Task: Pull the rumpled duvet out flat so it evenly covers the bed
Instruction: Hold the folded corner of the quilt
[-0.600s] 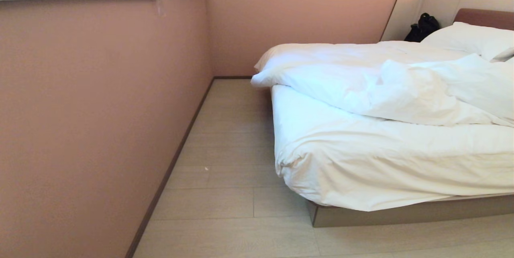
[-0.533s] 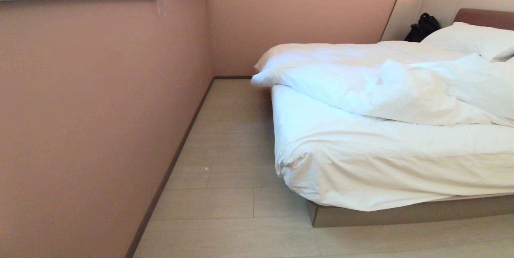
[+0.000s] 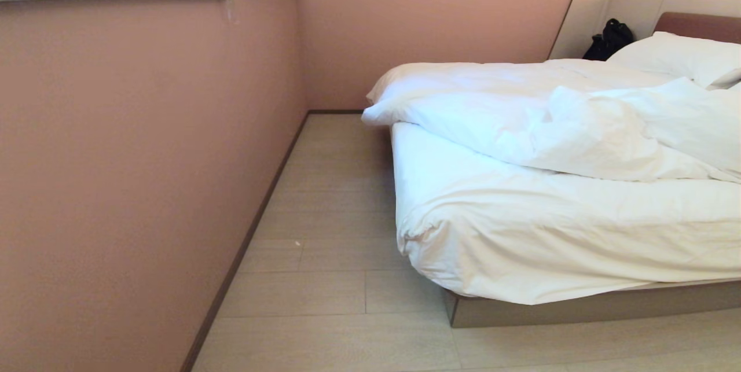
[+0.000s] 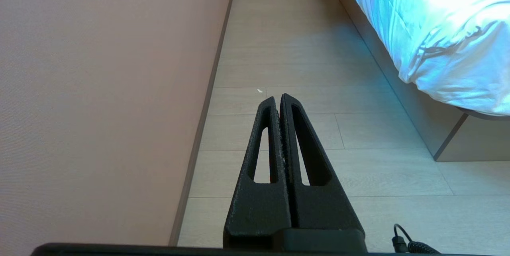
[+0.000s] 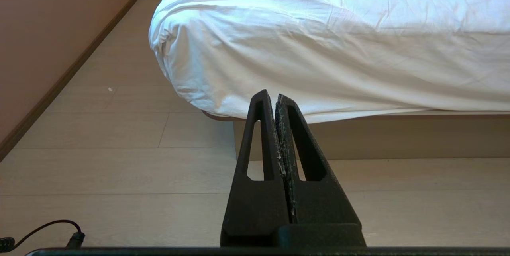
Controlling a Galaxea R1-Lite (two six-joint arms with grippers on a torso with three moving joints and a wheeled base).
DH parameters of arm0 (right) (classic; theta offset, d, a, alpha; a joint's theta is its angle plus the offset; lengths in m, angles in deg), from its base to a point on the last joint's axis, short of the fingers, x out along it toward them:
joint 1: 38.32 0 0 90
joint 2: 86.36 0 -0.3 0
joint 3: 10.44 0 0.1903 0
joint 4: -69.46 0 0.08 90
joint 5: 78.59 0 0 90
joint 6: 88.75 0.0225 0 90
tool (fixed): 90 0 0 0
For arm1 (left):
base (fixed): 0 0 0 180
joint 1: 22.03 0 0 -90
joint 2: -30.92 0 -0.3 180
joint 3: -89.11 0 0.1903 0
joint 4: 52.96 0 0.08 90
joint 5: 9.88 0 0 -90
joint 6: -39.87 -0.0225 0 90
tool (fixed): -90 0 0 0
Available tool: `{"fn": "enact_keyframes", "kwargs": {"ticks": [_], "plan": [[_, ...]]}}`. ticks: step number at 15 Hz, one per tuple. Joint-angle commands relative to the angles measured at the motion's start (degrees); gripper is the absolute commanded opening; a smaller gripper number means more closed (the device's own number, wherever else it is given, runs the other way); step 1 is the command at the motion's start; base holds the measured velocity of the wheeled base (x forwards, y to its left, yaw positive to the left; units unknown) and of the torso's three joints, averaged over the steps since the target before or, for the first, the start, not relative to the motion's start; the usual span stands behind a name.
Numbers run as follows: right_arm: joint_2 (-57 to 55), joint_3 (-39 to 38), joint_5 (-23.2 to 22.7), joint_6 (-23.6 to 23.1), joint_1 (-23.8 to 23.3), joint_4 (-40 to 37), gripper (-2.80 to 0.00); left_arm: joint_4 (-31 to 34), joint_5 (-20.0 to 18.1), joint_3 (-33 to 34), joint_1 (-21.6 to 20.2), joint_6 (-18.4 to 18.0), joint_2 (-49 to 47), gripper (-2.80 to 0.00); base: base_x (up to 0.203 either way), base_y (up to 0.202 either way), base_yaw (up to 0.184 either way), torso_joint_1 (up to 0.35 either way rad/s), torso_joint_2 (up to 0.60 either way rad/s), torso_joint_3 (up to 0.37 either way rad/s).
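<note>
Plainly both tools were pressed closed and empty: the left gripper [image 4: 279, 97] over floor, the right gripper [image 5: 271, 93] facing the bed [image 5: 358, 136]. Beyond them the duvet [image 3: 556, 123] lay bunched, likely soft, bulky; its near edge seemed graspable.

The left gripper [image 4: 277, 97] and right gripper [image 5: 272, 94] both point forward, black fingers pressed together, holding nothing.
</note>
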Motion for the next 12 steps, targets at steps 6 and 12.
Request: {"fn": "enact_keyframes", "kwargs": {"ticks": [6, 12], "plan": [[-0.1, 0.0, 0.0, 0.0, 0.0, 0.0, -2.8, -0.2, 0.1, 0.0, 0.0, 0.3, 0.0, -2.8, 0.0, 0.0, 0.0, 0.0, 0.0, 0.0], [-0.1, 0.0, 0.0, 0.0, 0.0, 0.0, -2.8, -0.2, 0.1, 0.0, 0.0, 0.5, 0.0, -2.8, 0.0, 0.0, 0.0, 0.0, 0.0, 0.0]]}}
